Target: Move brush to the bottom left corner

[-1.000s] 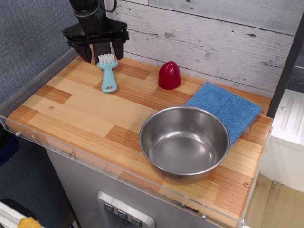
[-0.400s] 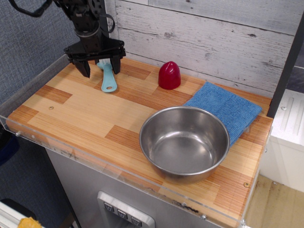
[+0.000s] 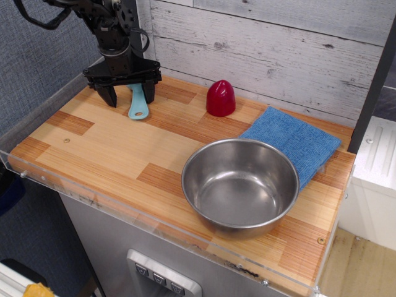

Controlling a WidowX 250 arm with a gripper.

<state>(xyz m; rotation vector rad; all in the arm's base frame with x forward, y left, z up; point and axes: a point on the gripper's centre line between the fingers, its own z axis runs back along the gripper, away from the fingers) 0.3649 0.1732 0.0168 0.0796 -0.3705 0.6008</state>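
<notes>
The light-blue brush [image 3: 137,104] lies on the wood tabletop at the back left. Only its flat handle with the oval hole shows; the bristle end is hidden under the gripper. My black gripper [image 3: 130,94] is low over the brush head with its jaws open, one finger on each side of the brush. The left fingertip [image 3: 112,98] and the right one stand close to the wood. The bottom left corner [image 3: 28,153] lies toward the front left, behind the clear acrylic rim, with a small screw hole [image 3: 66,140] nearby.
A red dome-shaped object [image 3: 221,98] stands at the back middle. A steel bowl [image 3: 240,185] sits at the front right, partly on a blue cloth [image 3: 294,142]. A white plank wall runs behind the table. The acrylic rim [image 3: 43,104] lines the front edge.
The gripper has come down over the brush head and shifted slightly left, so the bristles are now hidden. The brush handle has shifted slightly left. The jaws stay open.
</notes>
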